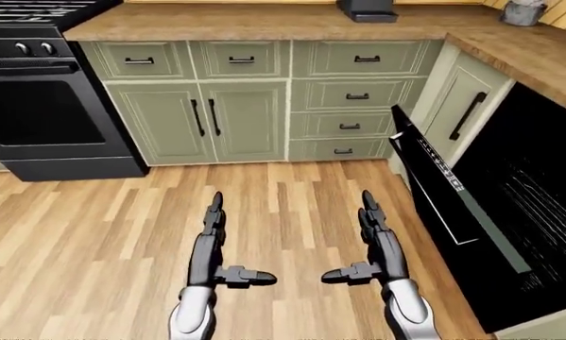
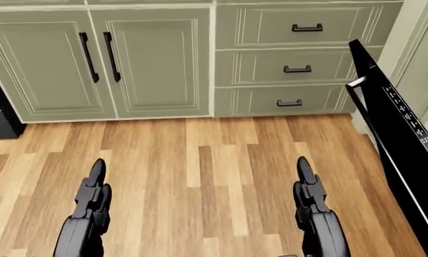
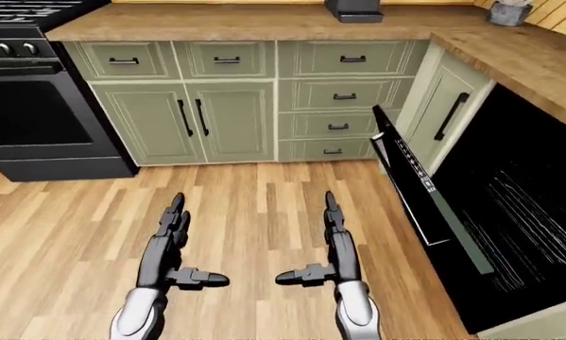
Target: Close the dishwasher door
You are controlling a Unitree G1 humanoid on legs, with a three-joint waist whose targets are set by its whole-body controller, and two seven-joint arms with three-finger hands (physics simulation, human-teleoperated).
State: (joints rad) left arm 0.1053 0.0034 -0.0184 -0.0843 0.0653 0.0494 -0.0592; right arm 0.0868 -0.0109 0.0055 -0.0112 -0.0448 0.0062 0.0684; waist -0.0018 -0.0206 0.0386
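The black dishwasher door (image 1: 443,191) hangs partly open at the right of the left-eye view, tilted out from the dark dishwasher cavity (image 1: 538,191) under the wooden counter. Its top edge with the control strip shows in the head view (image 2: 396,107). My left hand (image 1: 210,234) and right hand (image 1: 371,230) are both held out over the wood floor, fingers straight and thumbs pointing inward, open and empty. The right hand is a little to the left of the door and does not touch it.
Green cabinets and drawers (image 1: 264,99) line the top of the view under a wooden counter (image 1: 264,21). A black oven (image 1: 46,106) stands at the top left. A dark appliance (image 1: 366,10) and a grey pot (image 1: 524,13) sit on the counter.
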